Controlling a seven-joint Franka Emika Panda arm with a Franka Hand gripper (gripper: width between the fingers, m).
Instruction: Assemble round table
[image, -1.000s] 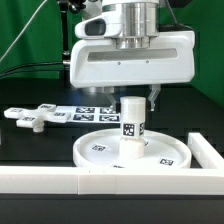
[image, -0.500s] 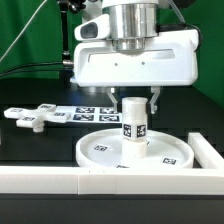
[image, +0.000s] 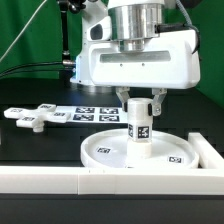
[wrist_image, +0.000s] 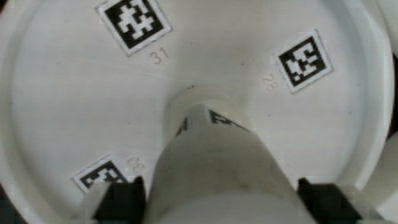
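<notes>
The tool (image: 141, 104) seems clamped on the short white plastic cylindrical leg (image: 140, 132), which stands upright at the centre of the large white rimmed round disc (image: 100, 152). The flat white cross-shaped piece (image: 30, 118) lies apart on the black worktop (image: 40, 150), not yet fitted.

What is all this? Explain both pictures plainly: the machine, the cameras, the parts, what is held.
The machine is a robot arm ending in a two-finger gripper. One picture comes from a camera standing off the arm. The other comes from a camera on its wrist, looking down past the fingers. On the black table lies a large white round disc, with a short leg standing upright in its middle. The fingers sit on either side of the leg's top and seem to grip it. Towards the exterior view's left lie a flat cross-shaped piece and the marker board. A long white wall runs along the near edge.
</notes>
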